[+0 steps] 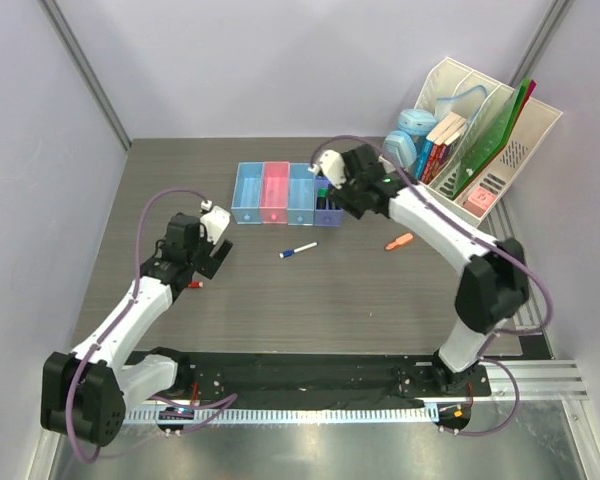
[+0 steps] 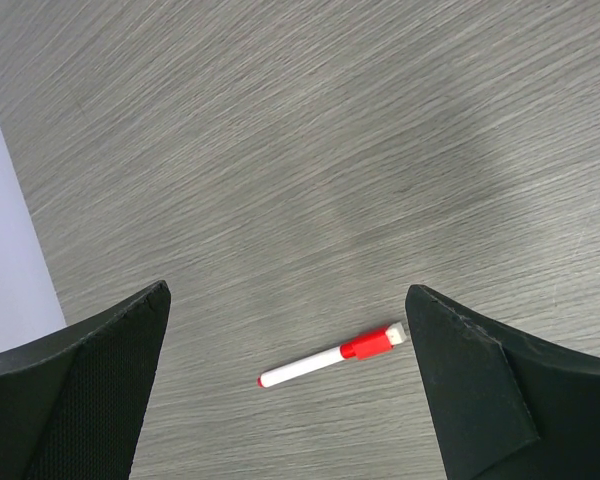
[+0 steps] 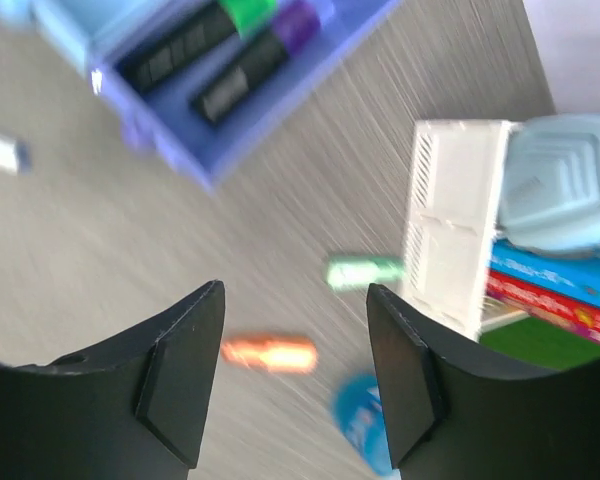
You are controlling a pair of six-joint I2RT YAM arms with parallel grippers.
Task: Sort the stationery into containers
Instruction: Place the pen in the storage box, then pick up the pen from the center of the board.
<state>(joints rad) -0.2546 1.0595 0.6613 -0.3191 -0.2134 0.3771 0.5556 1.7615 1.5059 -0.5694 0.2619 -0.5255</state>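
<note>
A thin white marker with a red cap (image 2: 330, 358) lies on the table between my left gripper's (image 2: 288, 300) open fingers, below them; in the top view only its red tip (image 1: 195, 284) shows beside the left gripper (image 1: 214, 258). My right gripper (image 1: 330, 196) is open and empty, just above the purple end tray (image 1: 329, 214) of the four joined trays (image 1: 275, 192). In the blurred right wrist view, between and beyond the open fingers of the right gripper (image 3: 293, 295), are an orange highlighter (image 3: 268, 353), a green highlighter (image 3: 363, 271) and a blue roll (image 3: 360, 430). The purple tray (image 3: 280, 95) holds a green-capped and a purple-capped highlighter.
A blue-capped white marker (image 1: 298, 249) lies in front of the trays. The orange highlighter (image 1: 399, 241) lies right of it. The white file rack (image 1: 525, 140) with books and folders stands at the back right, a pale blue object (image 1: 412, 132) beside it. Walls close the left and back.
</note>
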